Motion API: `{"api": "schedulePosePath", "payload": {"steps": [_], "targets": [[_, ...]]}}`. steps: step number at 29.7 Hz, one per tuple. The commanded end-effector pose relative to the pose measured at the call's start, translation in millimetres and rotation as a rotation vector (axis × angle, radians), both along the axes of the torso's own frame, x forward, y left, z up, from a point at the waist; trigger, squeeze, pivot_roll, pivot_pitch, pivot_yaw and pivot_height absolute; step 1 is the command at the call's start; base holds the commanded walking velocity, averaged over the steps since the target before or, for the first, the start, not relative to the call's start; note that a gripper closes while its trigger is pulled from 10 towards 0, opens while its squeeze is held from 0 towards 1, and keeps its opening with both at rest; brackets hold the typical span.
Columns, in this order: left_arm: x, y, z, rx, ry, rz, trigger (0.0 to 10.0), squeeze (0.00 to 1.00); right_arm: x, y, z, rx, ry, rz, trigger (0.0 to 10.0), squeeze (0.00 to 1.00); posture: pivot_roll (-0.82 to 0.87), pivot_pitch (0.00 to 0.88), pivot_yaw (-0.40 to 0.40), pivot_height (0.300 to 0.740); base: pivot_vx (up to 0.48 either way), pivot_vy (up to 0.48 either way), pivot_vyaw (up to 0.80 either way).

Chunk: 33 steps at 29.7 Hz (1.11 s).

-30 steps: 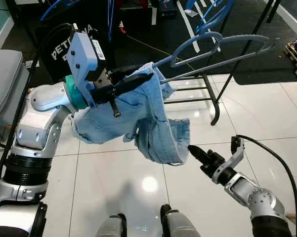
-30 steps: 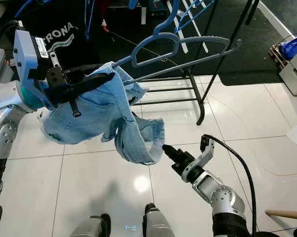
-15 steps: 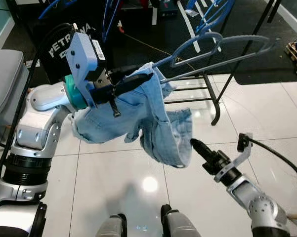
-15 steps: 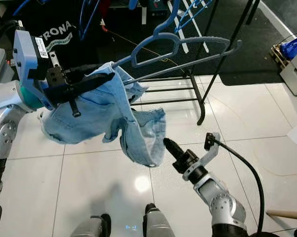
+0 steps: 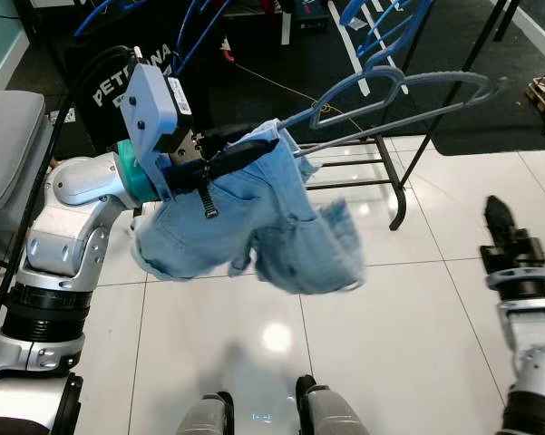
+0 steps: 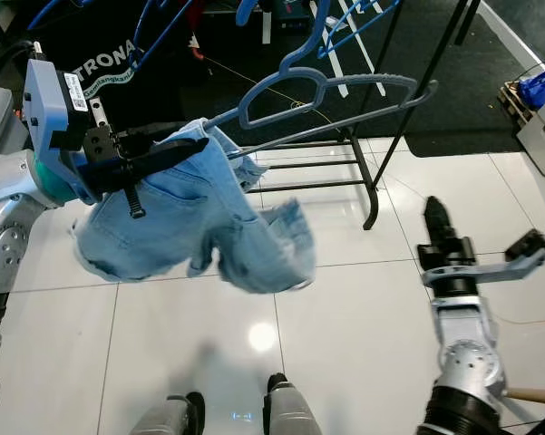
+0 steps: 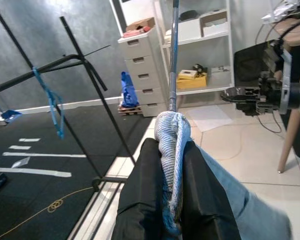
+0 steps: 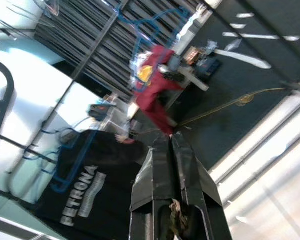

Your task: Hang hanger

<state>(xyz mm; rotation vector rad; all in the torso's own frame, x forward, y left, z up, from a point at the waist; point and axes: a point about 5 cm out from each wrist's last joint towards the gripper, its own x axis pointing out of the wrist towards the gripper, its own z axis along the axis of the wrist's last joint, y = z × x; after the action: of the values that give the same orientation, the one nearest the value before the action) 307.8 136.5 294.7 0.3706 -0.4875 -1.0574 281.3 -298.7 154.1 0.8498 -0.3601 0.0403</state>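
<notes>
A grey-blue plastic hanger [image 5: 408, 91] carries pale denim shorts [image 5: 254, 227] draped over its near end. My left gripper [image 5: 249, 147] is shut on that end, pinching denim and hanger bar together at chest height; in the left wrist view the black fingers [image 7: 140, 200] clamp the folded cloth [image 7: 172, 140]. The hanger's hook [image 6: 286, 82] points toward the black clothes rack [image 5: 401, 172]. The shorts' lower hem swings out to the right. My right gripper [image 5: 496, 213] is shut and holds nothing, pointing level forward at the far right, well apart from the shorts.
The rack stands with its near foot on the white tiled floor, a dark mat [image 5: 281, 82] beyond. A black printed T-shirt [image 5: 104, 86] and several blue hangers [image 5: 385, 27] hang on it. A grey cushion [image 5: 4, 145] sits at the left. My feet [image 5: 263, 412] are below.
My right arm has pulled away from the shorts' hem, swinging to the far right with its gripper now pointing level forward. The released hem swings out to the right. The left arm holds still.
</notes>
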Motion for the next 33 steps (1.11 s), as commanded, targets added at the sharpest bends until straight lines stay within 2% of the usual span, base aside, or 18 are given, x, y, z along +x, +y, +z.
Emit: {"api": "schedulePosePath", "payload": {"steps": [1, 4, 5, 6, 7, 8, 9, 10, 11, 12, 15, 17, 18, 24, 33], "targets": [[-7.1, -1.9, 3.0, 0.011, -0.030, -0.033, 0.0, 0.00, -1.9, -6.9, -1.8, -0.018, 0.029, -0.033, 0.0, 0.00, -0.05, 0.135, 0.077, 0.740, 0.000, 0.000, 0.00], [-7.2, -1.8, 2.3, 0.009, -0.028, -0.030, 0.0, 0.00, -1.6, -7.5, 0.5, -0.033, 0.047, -0.011, 0.0, 0.00, -0.05, 0.136, 0.075, 0.740, 0.000, 0.000, 0.00], [-6.7, -1.6, 2.2, 0.006, -0.029, -0.024, 0.0, 0.00, -0.6, 4.6, -7.9, -0.140, 0.144, 0.109, 0.0, 0.00, -0.05, 0.136, 0.075, 0.740, 0.000, 0.000, 0.00], [-6.2, -2.2, 2.6, 0.003, -0.031, -0.021, 0.0, 0.00, -3.7, 26.2, -25.7, -0.230, 0.264, 0.273, 7.1, 0.00, -0.05, 0.133, 0.072, 0.740, 0.000, 0.000, 0.00], [-5.9, -2.6, 2.9, 0.001, -0.032, -0.019, 0.0, 0.00, -8.8, 41.4, -39.8, -0.282, 0.349, 0.387, 7.1, 0.00, -0.05, 0.133, 0.072, 0.740, 0.000, 0.000, 0.00], [-5.9, -2.6, 2.9, 0.001, -0.032, -0.019, 0.0, 0.00, -8.8, 41.4, -39.8, -0.282, 0.349, 0.387, 7.1, 0.00, -0.05, 0.133, 0.072, 0.740, 0.000, 0.000, 0.00], [-5.5, -3.4, 3.6, -0.002, -0.036, -0.018, 0.0, 0.00, -13.1, 55.5, -53.5, -0.298, 0.410, 0.450, 10.0, 0.75, -0.05, 0.132, 0.067, 0.740, 0.000, 0.000, 0.00], [-5.5, -3.4, 3.6, -0.002, -0.036, -0.018, 0.0, 0.00, -13.1, 55.5, -53.5, -0.298, 0.410, 0.450, 10.0, 0.75, -0.05, 0.132, 0.067, 0.740, 0.000, 0.000, 0.00], [-5.1, -4.0, 4.5, -0.006, -0.040, -0.015, 0.0, 0.00, -14.9, 66.0, -60.6, -0.268, 0.424, 0.476, 10.0, 1.00, -0.05, 0.132, 0.067, 0.740, 0.000, 0.000, 0.00], [-5.1, -4.0, 4.5, -0.006, -0.040, -0.015, 0.0, 0.00, -14.9, 66.0, -60.6, -0.268, 0.424, 0.476, 10.0, 1.00, -0.05, 0.132, 0.067, 0.740, 0.000, 0.000, 0.00], [-5.8, -6.0, 5.7, -0.014, -0.044, -0.017, 0.0, 0.00, -14.1, 84.6, -74.8, -0.162, 0.444, 0.470, 10.0, 1.00, -0.05, 0.131, 0.067, 0.740, 0.000, 0.000, 0.00], [-5.8, -6.0, 5.7, -0.014, -0.044, -0.017, 0.0, 0.00, -14.1, 84.6, -74.8, -0.162, 0.444, 0.470, 10.0, 1.00, -0.05, 0.131, 0.067, 0.740, 0.000, 0.000, 0.00], [-6.5, -6.9, 5.6, -0.017, -0.043, -0.021, 0.0, 0.00, -12.8, 90.6, -79.1, -0.130, 0.439, 0.473, 10.0, 1.00, -0.04, 0.120, 0.068, 0.740, 0.000, 0.000, 0.00], [-7.2, -8.7, 5.9, -0.021, -0.044, -0.028, 0.0, 0.00, -10.0, 91.4, -79.2, -0.076, 0.433, 0.481, 10.0, 1.00, -0.04, 0.114, 0.067, 0.740, 0.000, 0.000, 0.00], [-9.4, -13.3, 6.9, -0.028, -0.047, -0.048, 0.0, 0.00, -1.0, 93.6, -97.5, 0.024, 0.567, 0.497, 10.0, 1.00, -0.03, 0.114, 0.060, 0.740, 0.000, 0.000, 0.00]]}}
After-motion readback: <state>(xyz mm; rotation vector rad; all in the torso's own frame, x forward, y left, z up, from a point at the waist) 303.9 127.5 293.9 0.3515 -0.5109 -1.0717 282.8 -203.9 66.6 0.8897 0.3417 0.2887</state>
